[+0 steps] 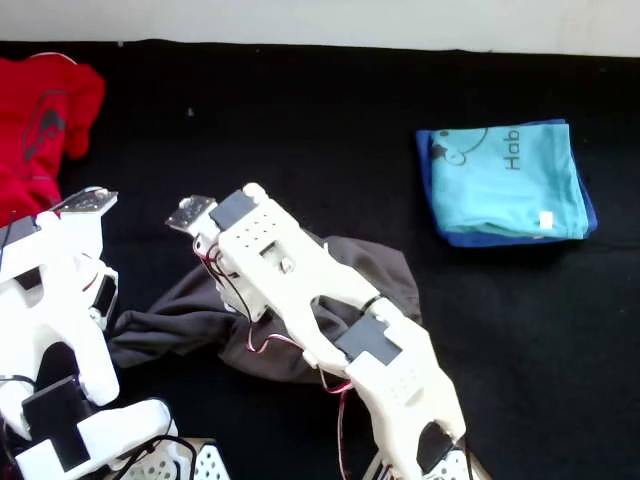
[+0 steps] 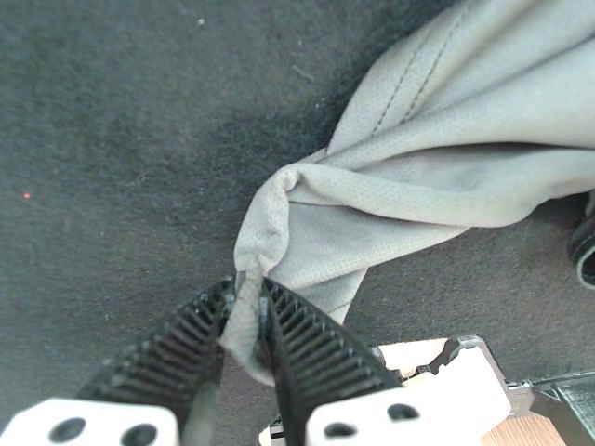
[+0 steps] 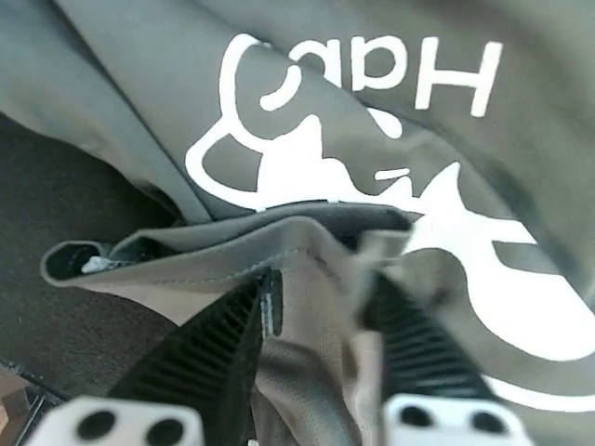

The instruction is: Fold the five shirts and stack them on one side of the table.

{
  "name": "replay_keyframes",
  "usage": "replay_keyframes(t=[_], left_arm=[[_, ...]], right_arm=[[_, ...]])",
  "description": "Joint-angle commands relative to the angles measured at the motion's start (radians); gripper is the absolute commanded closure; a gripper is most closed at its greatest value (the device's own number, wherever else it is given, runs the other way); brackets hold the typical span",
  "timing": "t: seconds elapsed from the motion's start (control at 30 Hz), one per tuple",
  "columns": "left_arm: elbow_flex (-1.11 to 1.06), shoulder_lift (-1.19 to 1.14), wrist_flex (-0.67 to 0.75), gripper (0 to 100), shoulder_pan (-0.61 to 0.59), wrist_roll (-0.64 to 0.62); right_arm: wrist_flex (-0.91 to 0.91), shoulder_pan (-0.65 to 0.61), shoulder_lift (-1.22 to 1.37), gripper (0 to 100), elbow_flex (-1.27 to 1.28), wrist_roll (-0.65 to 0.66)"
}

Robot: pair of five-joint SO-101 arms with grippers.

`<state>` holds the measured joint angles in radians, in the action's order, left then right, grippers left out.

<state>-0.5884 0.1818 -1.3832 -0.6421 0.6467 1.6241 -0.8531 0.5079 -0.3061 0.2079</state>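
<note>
A crumpled grey shirt (image 1: 170, 325) lies at the front middle of the black table (image 1: 300, 130), partly under the right arm (image 1: 300, 280). In the left wrist view my left gripper (image 2: 246, 288) is shut on a thin edge of the grey shirt (image 2: 418, 158), which trails away over the table. My right gripper (image 3: 321, 288) is closing on a thick fold of the grey shirt (image 3: 139, 74) beside its white print (image 3: 307, 158). The left arm (image 1: 55, 300) stands at the shirt's left end. A red shirt (image 1: 40, 120) lies unfolded at the back left.
A folded stack with a teal shirt (image 1: 505, 185) on top of a blue one sits at the right side of the table. The table's far edge meets a pale wall. Wires hang along the right arm.
</note>
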Motion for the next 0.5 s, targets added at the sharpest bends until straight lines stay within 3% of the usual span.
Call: replay_keyframes(t=[0.0, 0.17, 0.47], left_arm=[[0.004, 0.001, 0.008, 99, -0.012, -0.003], [0.004, 0.001, 0.006, 99, -0.012, -0.003], [0.053, 0.01, -0.054, 99, -0.007, -0.008]], right_arm=[[0.051, 0.056, -0.012, 98.4, -0.091, -0.009], [0.142, 0.096, -0.036, 99.4, -0.282, -0.009], [0.14, 0.165, -0.321, 99.4, -0.251, -0.005]])
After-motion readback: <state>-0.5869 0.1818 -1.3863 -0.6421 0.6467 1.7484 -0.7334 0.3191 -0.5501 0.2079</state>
